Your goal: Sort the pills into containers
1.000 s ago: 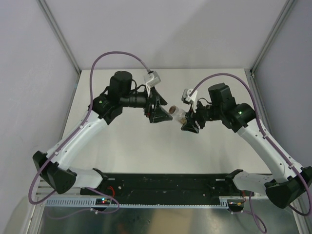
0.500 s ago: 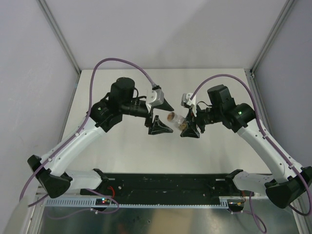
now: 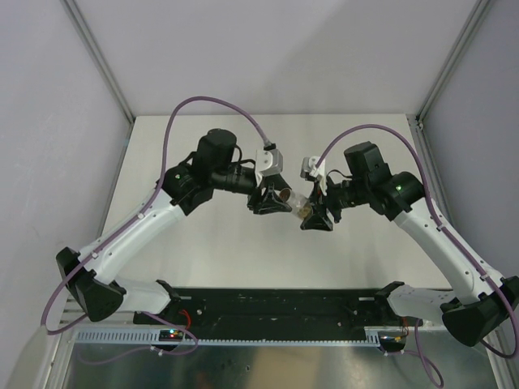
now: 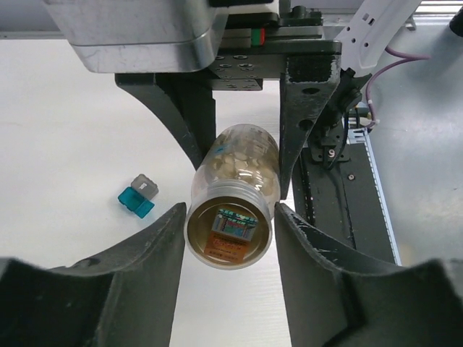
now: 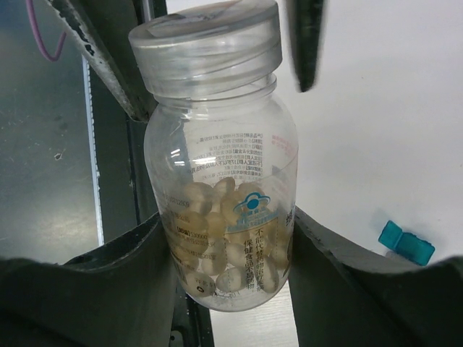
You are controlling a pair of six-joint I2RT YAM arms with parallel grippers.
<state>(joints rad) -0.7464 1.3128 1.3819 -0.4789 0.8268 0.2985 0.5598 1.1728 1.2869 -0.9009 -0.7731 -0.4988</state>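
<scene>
Nothing is sorted yet: the capped pill bottle [image 5: 217,217] is pinched by the right gripper [image 5: 226,220], its cap [image 5: 206,43] is flanked by the left gripper [image 4: 230,217] (whether clamped cannot be told), and the teal box [image 4: 136,196] is left on the table [image 4: 72,108], apart.

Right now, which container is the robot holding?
The clear pill bottle: the right gripper clamps its body, and the left gripper flanks its cap. The small teal box just lies on the table, untouched.
</scene>
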